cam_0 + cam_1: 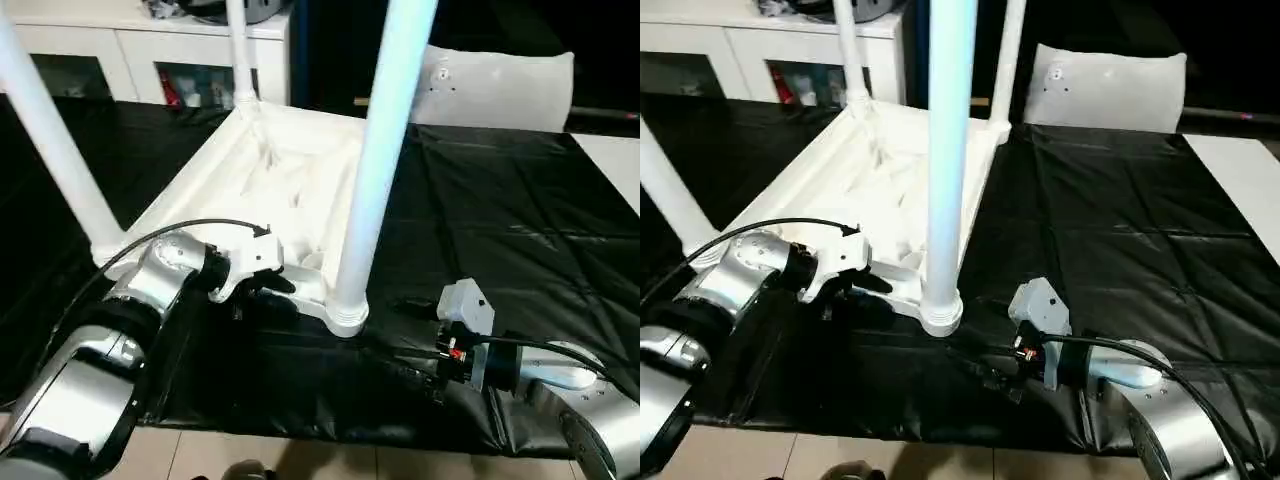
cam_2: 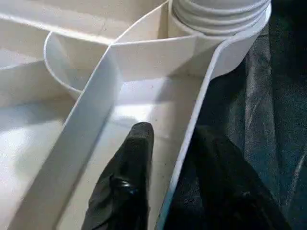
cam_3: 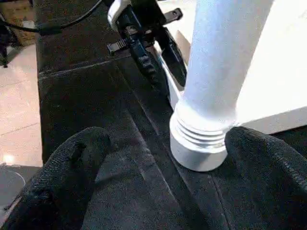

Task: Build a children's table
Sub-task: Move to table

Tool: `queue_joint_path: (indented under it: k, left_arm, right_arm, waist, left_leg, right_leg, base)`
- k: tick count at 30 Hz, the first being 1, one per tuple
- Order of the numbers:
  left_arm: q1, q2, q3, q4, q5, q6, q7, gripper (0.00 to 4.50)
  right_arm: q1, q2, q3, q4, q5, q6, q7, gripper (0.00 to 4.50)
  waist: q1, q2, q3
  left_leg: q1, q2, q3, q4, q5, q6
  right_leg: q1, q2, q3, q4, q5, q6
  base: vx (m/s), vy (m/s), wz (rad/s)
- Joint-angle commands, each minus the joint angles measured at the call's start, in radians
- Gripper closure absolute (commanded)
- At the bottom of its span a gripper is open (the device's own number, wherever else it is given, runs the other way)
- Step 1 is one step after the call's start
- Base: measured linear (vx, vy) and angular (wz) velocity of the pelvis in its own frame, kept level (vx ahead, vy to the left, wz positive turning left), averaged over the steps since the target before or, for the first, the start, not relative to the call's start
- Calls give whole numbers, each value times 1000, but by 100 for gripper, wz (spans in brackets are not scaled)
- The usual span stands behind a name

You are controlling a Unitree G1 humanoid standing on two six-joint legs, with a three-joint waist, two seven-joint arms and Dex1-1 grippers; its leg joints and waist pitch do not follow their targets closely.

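While the kids' table [image 1: 270,170] lies upside down w/ legs up near the counter [image 1: 500,220] front edge, left claw [image 2: 168,158] straddles its rim, one finger each side; right claw [image 3: 158,163] open by corner leg [image 3: 216,72].

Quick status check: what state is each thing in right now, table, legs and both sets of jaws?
children's table: upside down on the black cover, ribbed underside up.
near corner leg: upright, seated in its corner socket.
other legs: upright in their sockets.
left gripper: jaws straddle the table's rim, one finger inside, one outside.
right gripper: jaws open, flanking the near leg's base.
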Motion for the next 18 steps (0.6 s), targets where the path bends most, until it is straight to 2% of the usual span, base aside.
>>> queue_joint_path:
  k: [1, 3, 4, 11, 12, 18]
  left_arm:
    - [-28, -12, 5, 25, 9, -21, -15, 332]
    - [-30, -14, 4, 30, 11, -23, -18, 343]
    - [-36, -20, 3, 44, 15, -30, -23, 351]
    - [-52, -49, 0, 79, 16, -26, -84, 404]
    - [-51, -49, -1, 79, 16, -24, -86, 411]
    - [-28, -37, -16, 50, 12, 86, -180, 445]
  right_arm:
    - [-8, -13, 6, -7, -6, 11, 7, 0]
    - [-9, -13, 8, -6, -7, 11, 7, 0]
    - [-11, -11, 9, -5, -8, 11, 4, 0]
    - [-4, -9, 12, -8, -11, 2, 1, 0]
    - [-4, -9, 12, -7, -11, 1, 1, 0]
    - [-20, -1, 12, 14, -18, -18, 1, 0]
  waist:
    - [2, -1, -56]
    - [3, -1, -56]
    - [1, 3, -57]
    - [2, 0, -59]
    - [1, -3, -59]
    - [-4, -3, -57]
  left_leg:
    - [17, 77, -21, -79, -147, 36]
    - [17, 79, -21, -80, -149, 33]
    - [17, 79, -21, -80, -148, 32]
    - [16, 79, -20, -77, -123, 47]
    - [14, 78, -20, -77, -116, 52]
    - [16, 79, -19, -79, -120, 58]
  right_leg:
    - [30, -106, 50, -73, 60, -261]
    - [31, -108, 50, -72, 64, -260]
    - [31, -106, 50, -71, 73, -260]
    - [34, -109, 49, -67, 135, -276]
    - [36, -109, 48, -66, 142, -276]
    - [35, -110, 48, -69, 109, -283]
  base:
    - [0, 0, 0]
    - [0, 0, 0]
    - [0, 0, 0]
    - [0, 0, 0]
    - [0, 0, 0]
    - [0, 0, 0]
